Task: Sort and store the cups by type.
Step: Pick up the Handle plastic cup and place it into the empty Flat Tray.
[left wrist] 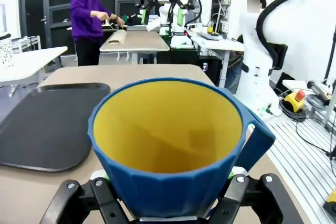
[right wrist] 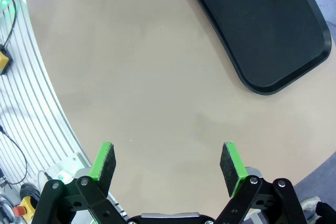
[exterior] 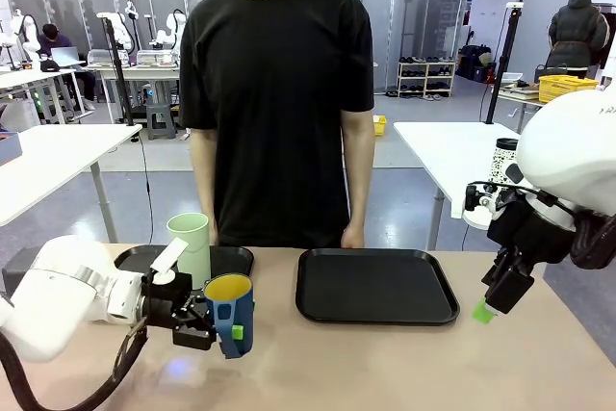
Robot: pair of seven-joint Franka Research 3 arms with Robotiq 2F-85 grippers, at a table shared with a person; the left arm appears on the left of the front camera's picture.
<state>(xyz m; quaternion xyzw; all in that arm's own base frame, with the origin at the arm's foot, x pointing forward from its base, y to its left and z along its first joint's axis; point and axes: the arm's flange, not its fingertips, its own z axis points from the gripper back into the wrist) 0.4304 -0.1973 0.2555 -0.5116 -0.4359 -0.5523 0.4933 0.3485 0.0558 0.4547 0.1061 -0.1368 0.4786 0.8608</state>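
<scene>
Here the left gripper (exterior: 214,326) pinches the dark blue mug (exterior: 230,313) by its wall, just in front of the green tumbler (exterior: 191,247); likely light, rigid, slick plastic, while the right gripper (right wrist: 167,165) hangs spread.

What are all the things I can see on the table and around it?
Blue mug: one, dark blue with yellow inside, held just above the table near the robot's left side.
Green tumbler: one, pale green, standing on the left tray.
Left tray: one, black, far left of the table.
Right tray: one, black, middle right of the table, nothing on it.
Speckled tumbler: one, white with black specks, behind the right arm.
Table: one, beige.
Person: one, black shirt, standing at the far side.
Left tool: one, black with green pads, shut on the blue mug.
Right tool: one, open, above bare table.
</scene>
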